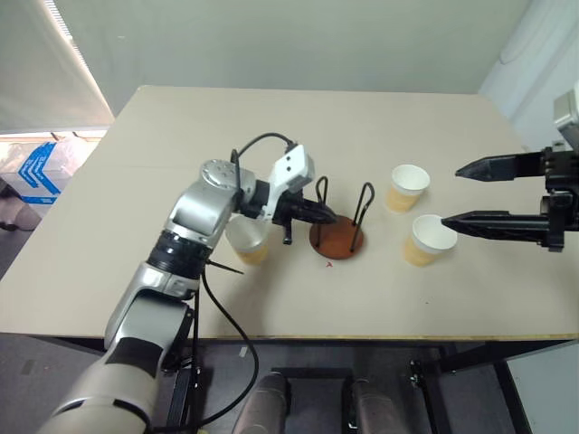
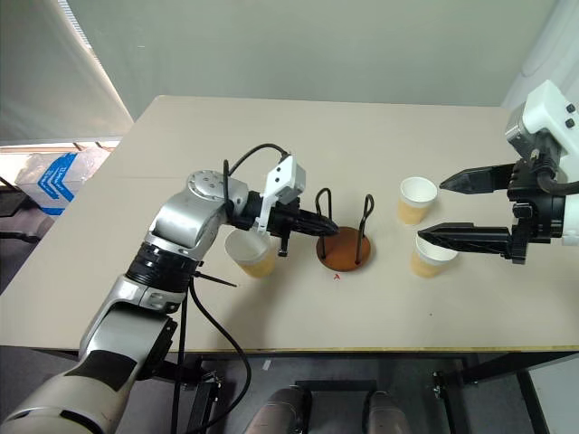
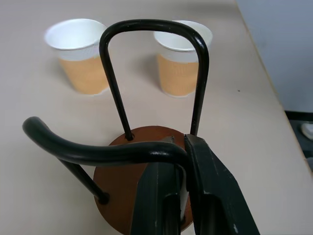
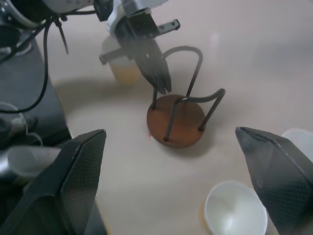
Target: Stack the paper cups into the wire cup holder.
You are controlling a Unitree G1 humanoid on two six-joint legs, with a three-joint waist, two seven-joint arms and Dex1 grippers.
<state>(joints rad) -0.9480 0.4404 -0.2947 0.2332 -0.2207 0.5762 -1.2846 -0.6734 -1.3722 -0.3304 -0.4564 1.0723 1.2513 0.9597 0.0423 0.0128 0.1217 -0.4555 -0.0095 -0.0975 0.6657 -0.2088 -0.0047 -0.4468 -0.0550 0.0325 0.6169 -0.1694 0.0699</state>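
The table (image 1: 271,136) filled the middle of the head views. The holder (image 1: 337,237) stood upright at frame centre, its disc base flat and its two wire loops rising straight up, with nothing in it. Three cups stood upright, mouths up: one (image 1: 247,240) left of the holder, partly behind the left arm, and two right of it, one (image 1: 407,187) farther up the frame, one (image 1: 429,240) lower.

The left gripper (image 1: 324,216) pointed right, its jaws nearly closed on the holder's left loop, the wire passing between the fingertips in the left wrist view. The right gripper (image 1: 452,194) at the right edge had its jaws spread wide and held nothing; its lower finger (image 1: 470,222) lay over the lower right cup's rim, though contact could not be told.
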